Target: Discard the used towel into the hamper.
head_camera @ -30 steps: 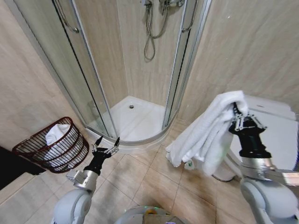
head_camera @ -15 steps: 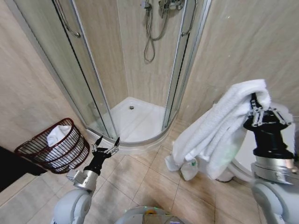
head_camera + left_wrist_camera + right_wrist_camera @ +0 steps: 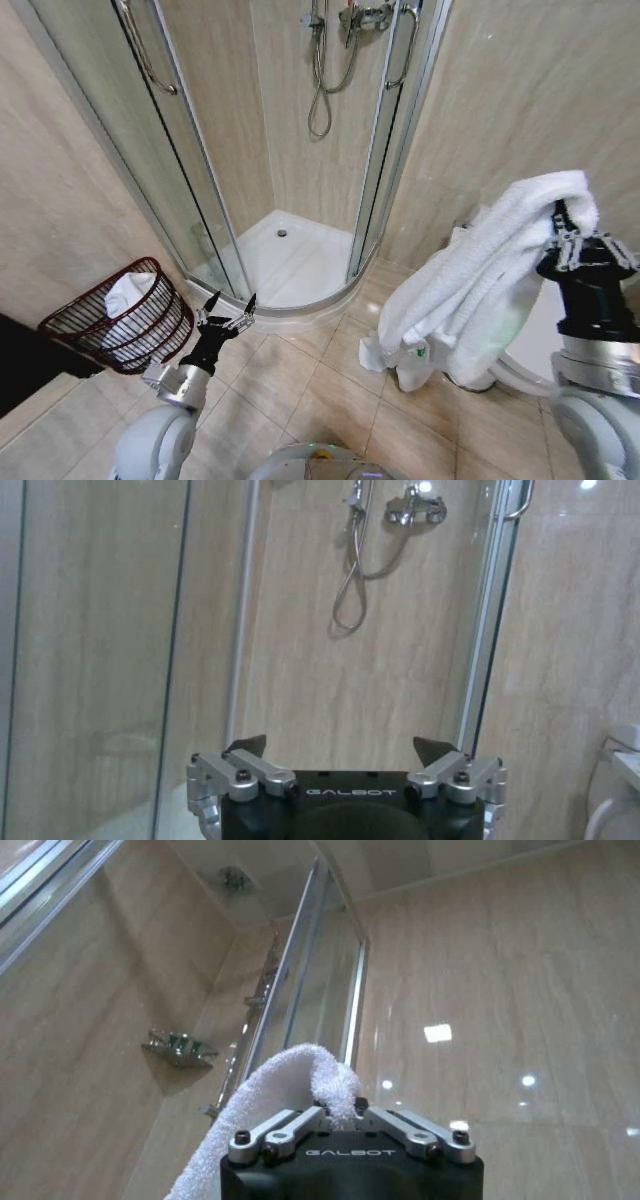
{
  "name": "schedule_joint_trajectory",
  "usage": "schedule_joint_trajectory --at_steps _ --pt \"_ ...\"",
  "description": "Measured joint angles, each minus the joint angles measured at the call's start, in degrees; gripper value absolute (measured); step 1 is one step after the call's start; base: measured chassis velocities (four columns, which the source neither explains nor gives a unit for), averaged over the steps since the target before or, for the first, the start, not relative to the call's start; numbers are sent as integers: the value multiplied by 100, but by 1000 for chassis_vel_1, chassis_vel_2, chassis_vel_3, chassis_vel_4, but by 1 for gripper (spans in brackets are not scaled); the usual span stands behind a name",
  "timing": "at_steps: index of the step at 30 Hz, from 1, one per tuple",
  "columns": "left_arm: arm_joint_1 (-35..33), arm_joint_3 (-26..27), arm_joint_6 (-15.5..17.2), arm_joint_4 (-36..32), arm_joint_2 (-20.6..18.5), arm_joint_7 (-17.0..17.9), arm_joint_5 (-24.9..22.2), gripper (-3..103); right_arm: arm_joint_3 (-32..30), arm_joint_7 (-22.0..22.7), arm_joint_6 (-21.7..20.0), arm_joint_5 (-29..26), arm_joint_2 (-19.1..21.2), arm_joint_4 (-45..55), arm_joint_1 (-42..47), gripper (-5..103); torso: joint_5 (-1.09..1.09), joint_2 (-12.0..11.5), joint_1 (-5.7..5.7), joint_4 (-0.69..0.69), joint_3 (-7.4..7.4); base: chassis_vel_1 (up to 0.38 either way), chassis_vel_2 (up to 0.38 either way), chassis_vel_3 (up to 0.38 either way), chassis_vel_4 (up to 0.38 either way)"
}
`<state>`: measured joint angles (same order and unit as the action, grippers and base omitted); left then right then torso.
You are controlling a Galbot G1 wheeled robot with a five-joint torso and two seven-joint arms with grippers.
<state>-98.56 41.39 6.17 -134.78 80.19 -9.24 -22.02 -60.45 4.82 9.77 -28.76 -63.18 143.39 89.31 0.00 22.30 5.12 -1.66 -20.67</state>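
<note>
White terry cloth, thick and loosely folded, makes up the towel (image 3: 480,290), which in the head view drapes in soft rolls from the right gripper (image 3: 580,250), held up well to the right of the shower stall (image 3: 290,250); the towel's lower folds hang above the tan floor tiles (image 3: 300,380), and a small green-and-white tag shows near its bottom edge, too small to read. The hamper (image 3: 120,318), a dark reddish-brown wire basket with thin bars and a curved rim, sits on the floor against the beige wall to the left of the stall, with a piece of white cloth (image 3: 128,292) lying inside it. The left gripper (image 3: 228,310) hangs low just in front of the stall's curved white threshold, between the hamper and the stall, its fingers spread apart and holding nothing. In the left wrist view, the left gripper (image 3: 345,744) shows black fingertips on silver metal links, wide apart, with "GALBOT" printed on its black body; beyond it stand the stall's glass panels and a chrome shower hose (image 3: 350,577) on veined beige wall. In the right wrist view, the right gripper (image 3: 340,1114), also marked "GALBOT", has its silver fingers pinched together on a looped fold of the towel (image 3: 280,1095), with glossy beige wall tiles behind.
</note>
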Motion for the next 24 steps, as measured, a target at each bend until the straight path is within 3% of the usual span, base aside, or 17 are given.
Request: schedule_joint_trajectory --at_steps 24 --pt "0 0 0 0 0 0 0 99 1 22 -118 -95 169 -12 -306 3 0 558 214 0 -342 0 0 0 0"
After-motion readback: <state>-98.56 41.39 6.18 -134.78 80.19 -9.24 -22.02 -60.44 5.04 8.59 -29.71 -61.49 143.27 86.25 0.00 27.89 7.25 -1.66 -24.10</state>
